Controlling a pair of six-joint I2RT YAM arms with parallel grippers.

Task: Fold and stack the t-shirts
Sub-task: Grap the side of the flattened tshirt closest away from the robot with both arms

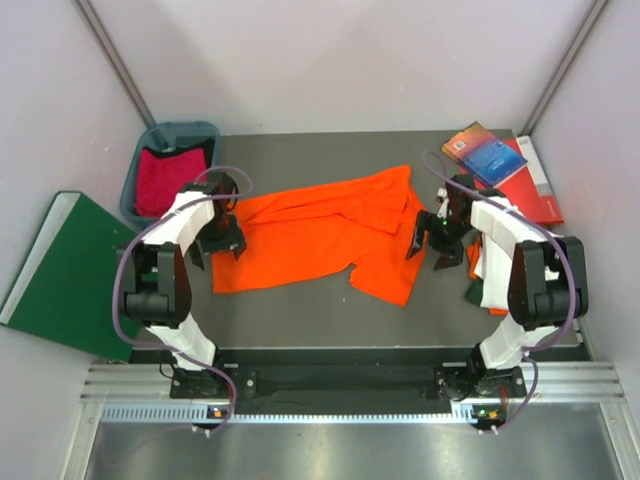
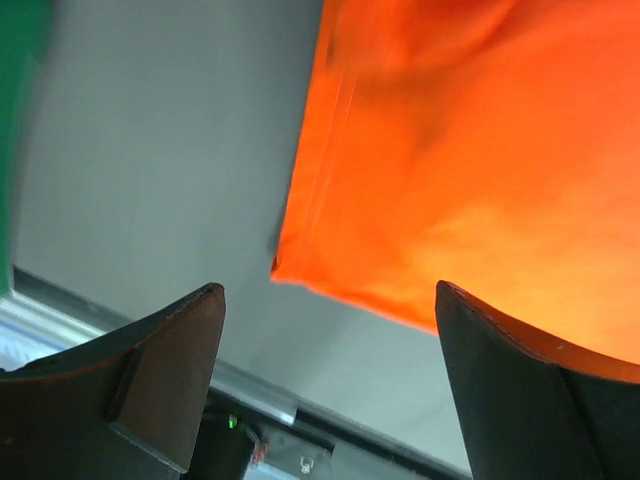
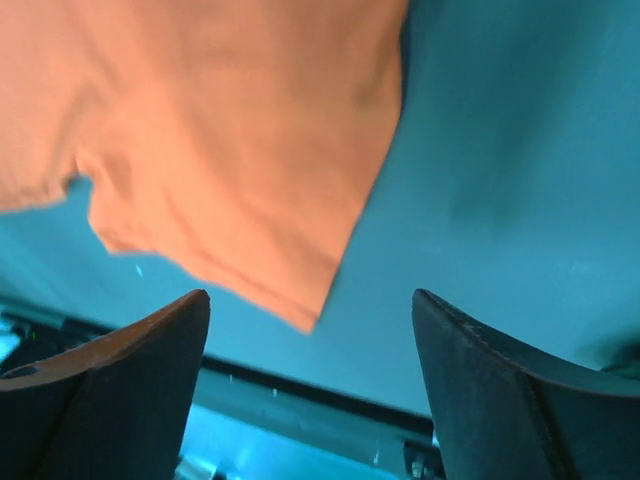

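Note:
The bright orange t-shirt (image 1: 320,235) lies spread and rumpled across the middle of the grey table, a sleeve at its near right. My left gripper (image 1: 212,250) hovers open over its left edge; the left wrist view shows the shirt's near left corner (image 2: 470,160) between the spread fingers. My right gripper (image 1: 428,250) hovers open just right of the sleeve, which shows in the right wrist view (image 3: 220,140). A crimson red shirt (image 1: 165,178) sits in the bin. Folded orange and dark green shirts (image 1: 482,280) lie under the right arm.
A teal bin (image 1: 190,133) stands at the back left. A stiff dark-green board (image 1: 62,270) leans at the left. Red and blue books (image 1: 500,165) lie at the back right. The table's near edge meets a metal rail (image 1: 340,395).

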